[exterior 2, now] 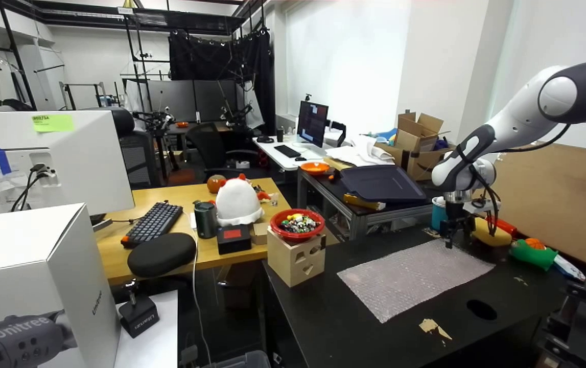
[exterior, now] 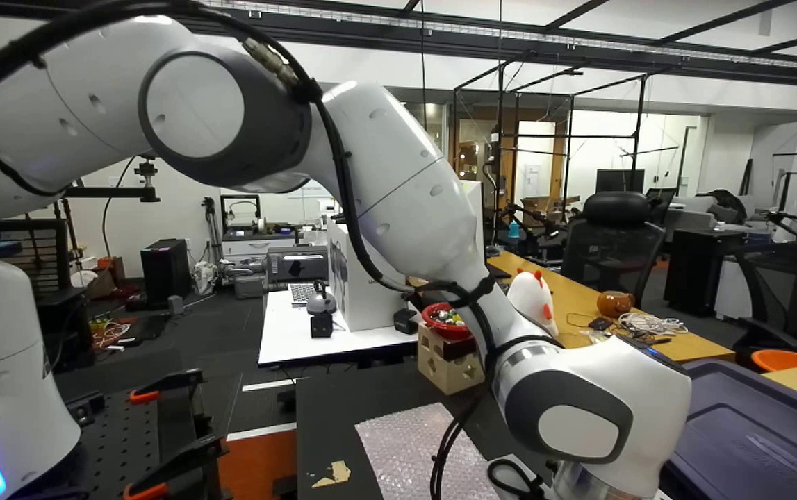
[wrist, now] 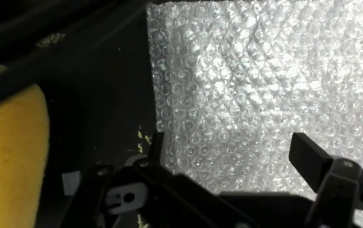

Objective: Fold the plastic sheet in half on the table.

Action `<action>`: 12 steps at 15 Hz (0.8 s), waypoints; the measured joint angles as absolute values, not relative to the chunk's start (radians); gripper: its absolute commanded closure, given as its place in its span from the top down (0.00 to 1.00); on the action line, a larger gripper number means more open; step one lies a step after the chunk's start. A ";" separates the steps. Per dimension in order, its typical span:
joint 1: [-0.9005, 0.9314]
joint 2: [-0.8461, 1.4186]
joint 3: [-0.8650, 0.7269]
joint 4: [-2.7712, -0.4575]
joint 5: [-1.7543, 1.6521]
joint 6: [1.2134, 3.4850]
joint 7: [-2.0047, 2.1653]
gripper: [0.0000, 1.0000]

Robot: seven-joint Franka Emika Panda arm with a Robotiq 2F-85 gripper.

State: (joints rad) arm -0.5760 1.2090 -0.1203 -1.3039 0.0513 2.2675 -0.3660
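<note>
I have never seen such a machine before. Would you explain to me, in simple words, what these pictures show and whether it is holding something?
The machine is a robot arm, white with grey joints, ending in a black two-fingered gripper. Two pictures come from cameras standing outside the robot; the third comes from a camera on its wrist, looking down past the gripper. On the black table a bubbly plastic sheet lies spread out, unfolded. Also there: a wooden box and, near the gripper, a yellow object. The gripper holds nothing: its fingers are apart, with the sheet showing between them. Whether they touch it, I cannot tell.
</note>
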 measured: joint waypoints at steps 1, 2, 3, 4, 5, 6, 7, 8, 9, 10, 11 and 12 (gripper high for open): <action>-0.577 1.224 -0.125 -1.284 0.047 2.267 -0.366 1.00; -0.581 1.241 -0.128 -1.262 0.047 2.267 -0.367 1.00; -0.589 1.258 -0.129 -1.239 0.047 2.267 -0.368 1.00; -0.599 1.274 -0.129 -1.218 0.047 2.267 -0.372 1.00; -0.611 1.289 -0.127 -1.197 0.047 2.267 -0.380 1.00; -0.627 1.305 -0.121 -1.175 0.047 2.267 -0.396 1.00; -0.643 1.319 -0.112 -1.155 0.047 2.267 -0.416 1.00; -0.662 1.333 -0.098 -1.133 0.048 2.267 -0.437 1.00; -0.681 1.346 -0.081 -1.111 0.048 2.266 -0.457 1.00; -0.703 1.358 -0.061 -1.089 0.052 2.263 -0.484 1.00; -0.725 1.371 -0.039 -1.067 0.056 2.257 -0.512 1.00; -0.745 1.383 -0.016 -1.045 0.060 2.247 -0.541 1.00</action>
